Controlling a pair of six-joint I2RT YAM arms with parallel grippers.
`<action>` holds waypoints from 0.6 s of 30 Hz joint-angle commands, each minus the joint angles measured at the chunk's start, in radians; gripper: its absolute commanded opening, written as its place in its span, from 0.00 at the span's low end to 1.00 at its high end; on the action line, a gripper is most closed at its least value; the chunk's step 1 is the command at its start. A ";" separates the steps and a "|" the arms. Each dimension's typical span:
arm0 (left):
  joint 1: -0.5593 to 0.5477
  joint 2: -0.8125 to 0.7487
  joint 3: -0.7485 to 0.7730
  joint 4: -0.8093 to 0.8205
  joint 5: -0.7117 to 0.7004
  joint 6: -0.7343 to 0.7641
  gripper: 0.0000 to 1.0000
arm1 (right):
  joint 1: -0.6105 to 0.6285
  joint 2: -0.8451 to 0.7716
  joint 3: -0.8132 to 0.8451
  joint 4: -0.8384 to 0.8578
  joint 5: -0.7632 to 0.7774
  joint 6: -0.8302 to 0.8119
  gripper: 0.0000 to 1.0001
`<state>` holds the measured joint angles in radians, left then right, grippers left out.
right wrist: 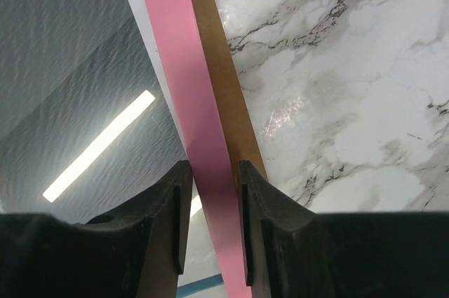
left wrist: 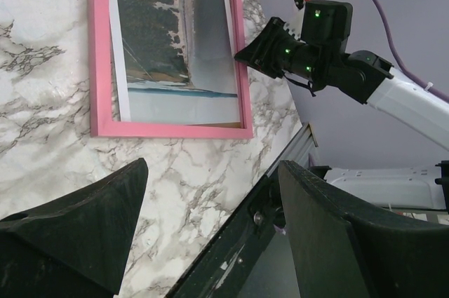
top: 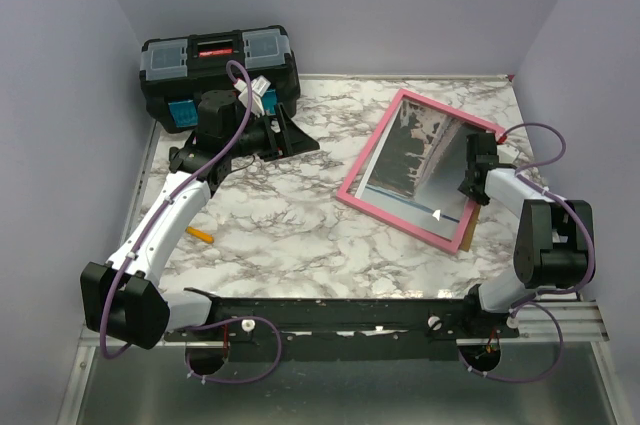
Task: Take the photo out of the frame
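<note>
Near right: the right claw [right wrist: 214,172] pinches the right-hand border of the frame [right wrist: 181,66], one finger on the photo side, the other over a brown backing edge [right wrist: 214,66]. The frame lies askew on the marble bench [top: 290,235], right of centre, with the photo [top: 415,150] inside it. Farther left, the left claw [left wrist: 210,172] hangs spread, holding nothing, in front of a black toolbox [top: 215,60].
</note>
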<state>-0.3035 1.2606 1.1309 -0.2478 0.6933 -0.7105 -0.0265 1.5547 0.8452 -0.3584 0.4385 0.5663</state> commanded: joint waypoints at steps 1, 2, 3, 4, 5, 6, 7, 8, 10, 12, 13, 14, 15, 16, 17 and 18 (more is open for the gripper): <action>-0.003 0.003 -0.008 0.026 0.031 -0.004 0.77 | -0.004 -0.025 -0.005 0.043 0.060 -0.021 0.33; -0.004 0.002 -0.008 0.026 0.032 -0.004 0.77 | -0.004 -0.033 0.002 0.036 0.067 -0.024 0.29; -0.003 0.002 -0.008 0.026 0.031 -0.004 0.77 | -0.004 -0.042 0.011 0.035 0.065 -0.031 0.25; -0.003 0.002 -0.008 0.027 0.031 -0.004 0.77 | -0.004 -0.050 0.021 0.035 0.057 -0.045 0.19; -0.003 0.002 -0.008 0.027 0.030 -0.003 0.77 | -0.003 -0.059 0.028 0.032 0.052 -0.051 0.14; -0.003 0.001 -0.009 0.027 0.031 -0.004 0.77 | -0.003 -0.063 0.040 0.026 0.048 -0.062 0.08; -0.003 0.001 -0.009 0.026 0.032 -0.004 0.77 | -0.003 -0.070 0.050 0.020 0.039 -0.069 0.04; -0.002 0.000 -0.008 0.025 0.031 -0.004 0.77 | -0.003 -0.075 0.058 0.016 0.031 -0.076 0.01; -0.002 -0.002 -0.004 0.019 0.028 0.000 0.77 | 0.002 -0.091 0.067 0.007 0.013 -0.090 0.01; -0.001 -0.008 -0.001 0.013 0.022 0.006 0.77 | 0.013 -0.113 0.069 -0.002 -0.001 -0.104 0.01; -0.002 -0.010 0.000 0.011 0.019 0.008 0.77 | 0.023 -0.128 0.066 -0.005 -0.007 -0.110 0.01; -0.002 -0.012 0.000 0.010 0.015 0.009 0.77 | 0.026 -0.147 0.064 -0.009 -0.014 -0.114 0.01; -0.002 -0.014 0.002 0.007 0.015 0.011 0.77 | 0.046 -0.165 0.057 -0.010 -0.029 -0.119 0.01; 0.000 -0.015 0.003 0.006 0.013 0.012 0.77 | 0.068 -0.187 0.050 -0.009 -0.041 -0.123 0.01; 0.000 -0.017 0.004 0.004 0.011 0.014 0.77 | 0.096 -0.207 0.043 -0.010 -0.043 -0.123 0.01; 0.001 -0.018 0.005 0.002 0.010 0.016 0.77 | 0.134 -0.226 0.040 -0.014 -0.041 -0.124 0.01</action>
<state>-0.3035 1.2606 1.1305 -0.2485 0.6933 -0.7113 0.0162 1.4288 0.8738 -0.4026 0.4469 0.4500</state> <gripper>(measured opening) 0.770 0.116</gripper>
